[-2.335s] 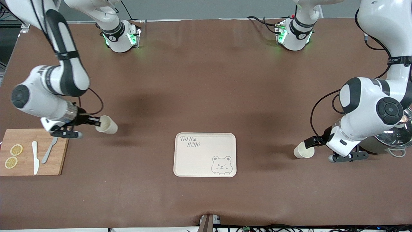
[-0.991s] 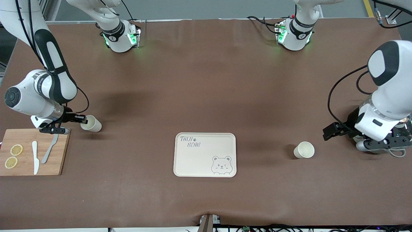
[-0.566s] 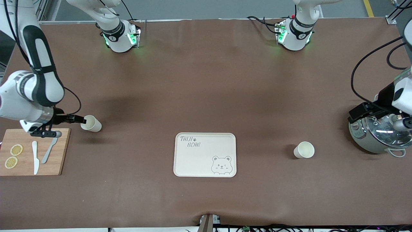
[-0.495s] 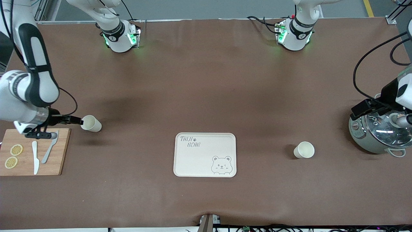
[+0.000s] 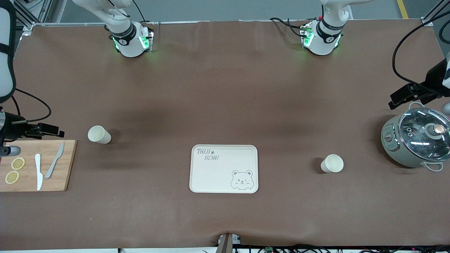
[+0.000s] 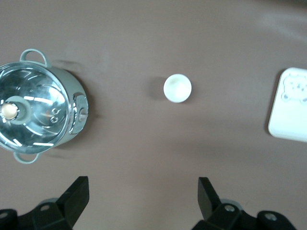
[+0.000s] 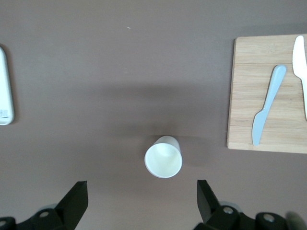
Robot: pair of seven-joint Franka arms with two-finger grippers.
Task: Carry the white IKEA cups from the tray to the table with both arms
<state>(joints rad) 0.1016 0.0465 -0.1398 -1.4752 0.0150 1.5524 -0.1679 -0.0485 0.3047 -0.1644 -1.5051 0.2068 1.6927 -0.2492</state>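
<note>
Bare tray (image 5: 224,168) mid-table, two cups (image 5: 99,134) (image 5: 332,163) flanking — grippers (image 5: 52,130) (image 5: 399,98) apart

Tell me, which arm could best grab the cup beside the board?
Right. The right gripper hangs open by the board, near that cup; the left gripper hangs by the pot.

a matte brown sheet covers the bench (image 5: 225,88), creased near the front camera's edge. along the robots' side runs a grey floor strip (image 5: 225,10) with a yellow line (image 5: 400,7); aluminium framing (image 5: 28,17) stands at the corner. cables (image 5: 281,248) hang below the nearest edge. soft shadows fall across the sheet.
</note>
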